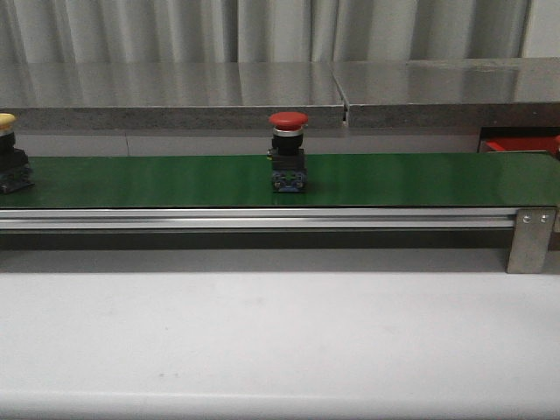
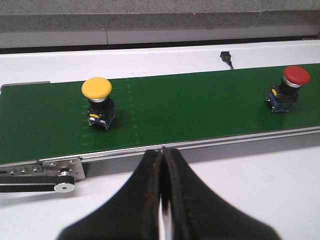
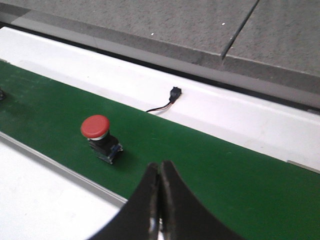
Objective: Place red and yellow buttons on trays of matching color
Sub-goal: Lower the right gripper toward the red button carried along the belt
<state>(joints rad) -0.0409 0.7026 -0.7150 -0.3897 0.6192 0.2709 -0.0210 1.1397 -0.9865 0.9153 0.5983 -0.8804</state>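
Observation:
A red button [image 1: 288, 150] with a black base stands upright mid-way along the green belt [image 1: 394, 179]; it also shows as the red button [image 2: 290, 87] and the red button [image 3: 99, 136]. A yellow button [image 1: 9, 153] stands at the belt's far left, cut by the frame edge, and shows whole as the yellow button [image 2: 98, 101]. My left gripper [image 2: 162, 151] is shut and empty, hovering over the white table in front of the belt. My right gripper [image 3: 160, 165] is shut and empty, near the belt's front rail, right of the red button. A red tray [image 1: 518, 144] peeks in at far right.
The belt's silver rail [image 1: 262, 219] runs along its front, with an end bracket [image 1: 531, 241] at right. A white table [image 1: 280, 341] lies in front. A grey counter [image 1: 175, 92] stands behind. A small black plug with cable [image 3: 172, 95] lies behind the belt.

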